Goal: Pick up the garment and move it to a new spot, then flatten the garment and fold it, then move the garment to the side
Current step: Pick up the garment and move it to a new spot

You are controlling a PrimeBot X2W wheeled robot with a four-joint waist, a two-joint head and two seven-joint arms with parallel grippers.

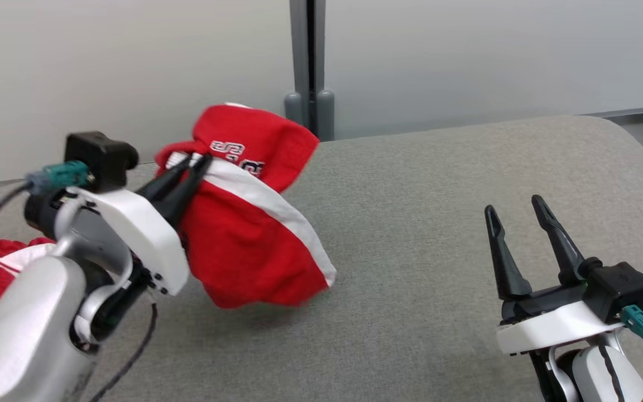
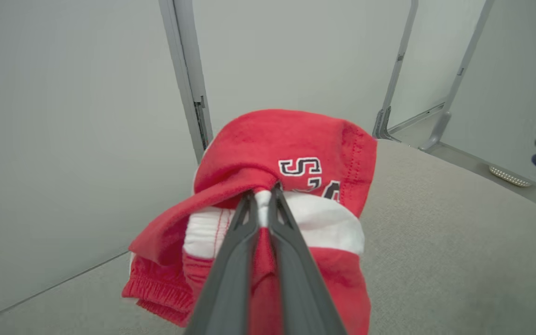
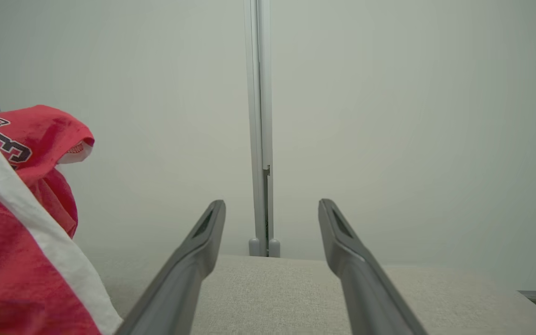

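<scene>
The left gripper (image 1: 197, 161) is pinched nearly closed on a bunched fold of the red athletic garment (image 1: 243, 245), right where the white band meets the lettered panel. In the left wrist view its fingertips bite a ridge of white and red cloth. The garment hangs off the fingers at about 9 o'clock in the head view, its lower bulge at or just above the grey fabric-covered table (image 1: 438, 223); I cannot tell if it touches. More red-and-white cloth shows at 8 o'clock behind the forearm.

The right gripper (image 1: 514, 206) waits at 4 o'clock, fingers spread wide and holding nothing, well apart from the cloth.

The fabric looks light, soft and limp. It will probably slump and twist. For flattening, I judge the elastic waistband or a stitched hem the best hold, one corner per gripper.
</scene>
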